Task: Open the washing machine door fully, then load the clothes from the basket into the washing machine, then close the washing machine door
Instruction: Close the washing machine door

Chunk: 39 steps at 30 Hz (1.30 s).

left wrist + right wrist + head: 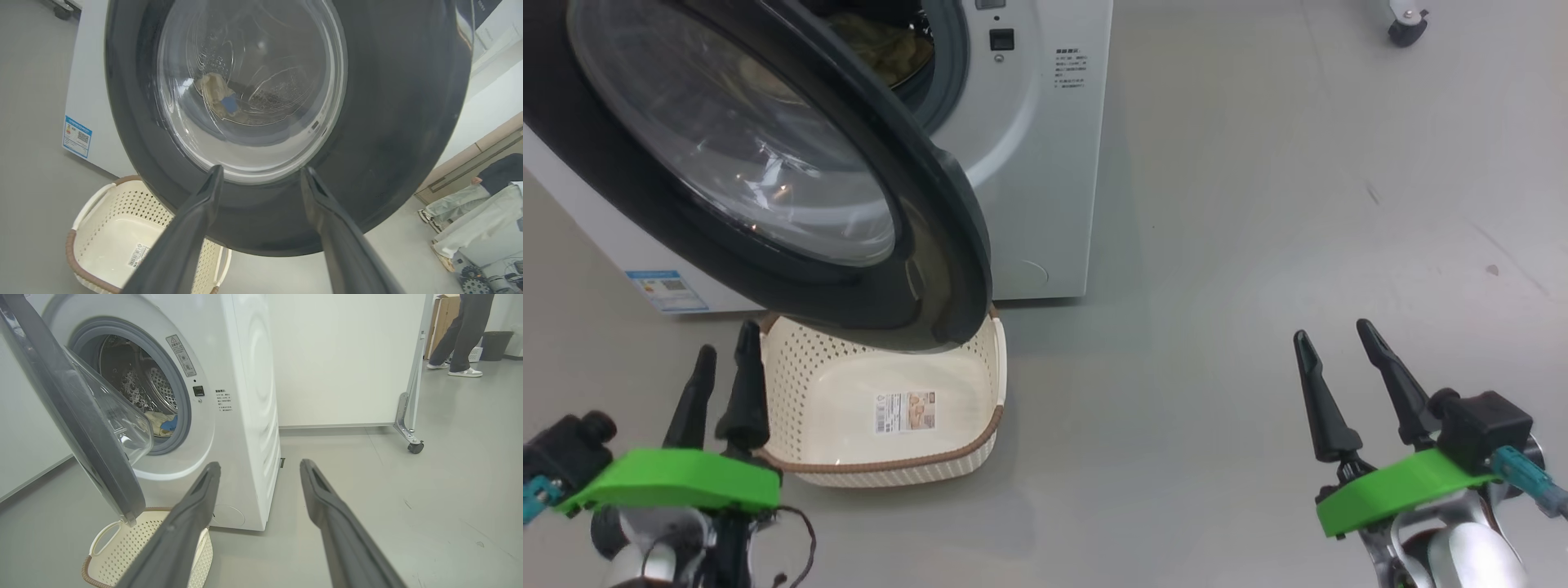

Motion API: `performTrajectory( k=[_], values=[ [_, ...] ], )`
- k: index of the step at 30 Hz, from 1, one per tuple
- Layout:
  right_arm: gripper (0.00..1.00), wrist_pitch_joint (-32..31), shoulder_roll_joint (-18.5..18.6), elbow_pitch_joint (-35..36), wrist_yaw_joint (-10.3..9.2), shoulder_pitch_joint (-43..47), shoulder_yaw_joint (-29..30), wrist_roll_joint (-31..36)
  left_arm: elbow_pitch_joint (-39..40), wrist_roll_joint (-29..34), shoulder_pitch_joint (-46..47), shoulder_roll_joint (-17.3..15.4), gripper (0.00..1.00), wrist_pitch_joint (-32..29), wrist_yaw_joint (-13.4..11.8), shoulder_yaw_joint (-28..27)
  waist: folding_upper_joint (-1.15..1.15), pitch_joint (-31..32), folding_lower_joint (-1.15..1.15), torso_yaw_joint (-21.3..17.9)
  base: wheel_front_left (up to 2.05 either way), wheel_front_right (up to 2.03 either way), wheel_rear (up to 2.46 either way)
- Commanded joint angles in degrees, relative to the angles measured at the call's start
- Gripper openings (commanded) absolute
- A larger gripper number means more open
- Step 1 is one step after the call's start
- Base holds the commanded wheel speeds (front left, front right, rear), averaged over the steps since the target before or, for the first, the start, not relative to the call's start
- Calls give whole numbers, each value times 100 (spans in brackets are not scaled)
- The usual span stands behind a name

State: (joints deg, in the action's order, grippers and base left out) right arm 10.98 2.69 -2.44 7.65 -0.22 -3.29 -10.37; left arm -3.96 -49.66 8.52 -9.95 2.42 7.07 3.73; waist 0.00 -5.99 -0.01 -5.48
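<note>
On the floor (1217,245) ahead and to the robot's left stands the washing machine (1029,163), its mouth uncovered. The washing machine door (743,147) hangs about halfway swung out, hinged on the robot's left side of the mouth. Its free edge reaches toward the robot, above the basket (890,465), which sits on the floor against the foot of the machine and looks empty down to its label. The left gripper (727,339) hovers just beside the basket's left wall, fingers spread and holding nothing, pointing straight at the door's outer face. The right gripper (1331,329) is well apart to the right over bare floor, also spread and empty. The clothes (163,422) lie inside the drum. Loading appears done, so closing is what remains. The door lies directly ahead of the left arm, the nearer one, and a push on its outer face near the free edge should swing it shut.
</note>
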Motion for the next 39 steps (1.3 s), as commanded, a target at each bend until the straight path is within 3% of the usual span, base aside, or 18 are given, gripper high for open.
performTrajectory(
  k=[1,10,17,24,39],
  values=[
    [100,-15,19,213,-16,-71,-83,59,163,150,130,-178,100,104,10,-174,0,47,1,32,0,0,0],
    [100,-144,19,317,-16,69,-75,208,-1,1984,-238,-407,100,891,-642,376,0,228,1,135,0,0,0],
    [100,-217,19,372,-16,147,-131,241,82,2770,-494,-442,100,1073,-1090,657,0,246,1,143,0,0,0],
    [100,-224,19,366,-16,179,-125,219,268,2929,-724,-381,100,1088,-1292,761,0,250,1,134,0,0,0],
    [100,-234,19,348,-16,212,-158,210,299,2858,-759,-396,100,993,-1319,844,0,284,1,196,0,0,0]
  ],
)
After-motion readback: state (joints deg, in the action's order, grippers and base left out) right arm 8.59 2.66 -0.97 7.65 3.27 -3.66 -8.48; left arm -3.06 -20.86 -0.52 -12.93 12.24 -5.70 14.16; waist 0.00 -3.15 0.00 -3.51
